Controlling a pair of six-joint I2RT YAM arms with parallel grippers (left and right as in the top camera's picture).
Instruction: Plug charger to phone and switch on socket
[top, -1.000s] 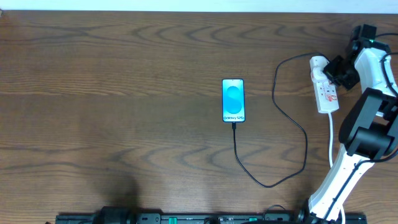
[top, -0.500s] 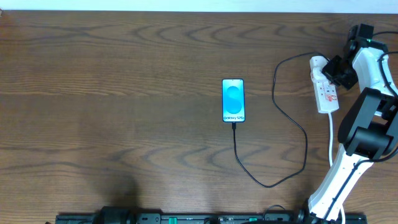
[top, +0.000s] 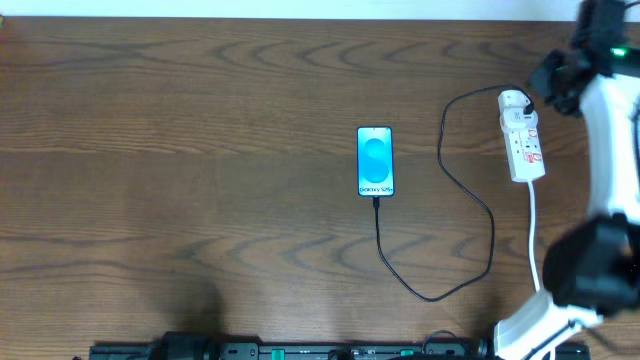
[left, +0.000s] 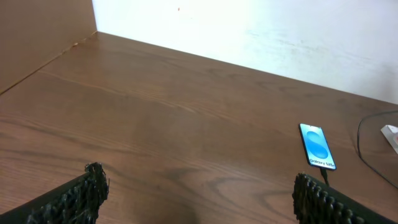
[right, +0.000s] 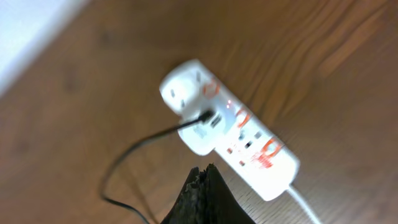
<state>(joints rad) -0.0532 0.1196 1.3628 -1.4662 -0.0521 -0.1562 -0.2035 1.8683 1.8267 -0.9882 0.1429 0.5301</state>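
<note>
The phone (top: 375, 161) lies flat mid-table with its blue screen lit; it also shows in the left wrist view (left: 317, 146). The charger (top: 490, 225) is a thin black cable whose tip sits at the phone's near end (top: 377, 203). It loops right and up to the white socket (top: 522, 135), where its black plug (right: 208, 118) sits in an outlet. My right gripper (top: 558, 80) hovers just off the socket's far end, blurred. Its tips (right: 204, 168) are shut on nothing, above the socket (right: 230, 127) and apart from it. My left gripper (left: 199, 196) hangs open over bare wood, far from the phone.
The socket's thick white cord (top: 533, 230) runs toward the near edge beside my right arm's base (top: 540, 320). A white wall (left: 249, 31) borders the far side of the table, and a brown panel (left: 37, 31) closes the left side. A black rail (top: 300, 351) lines the near edge.
My right gripper has pulled up and away from the socket toward the far right corner, and the arm now shows blurred. The phone, the cable, the socket and the left gripper have not moved.
</note>
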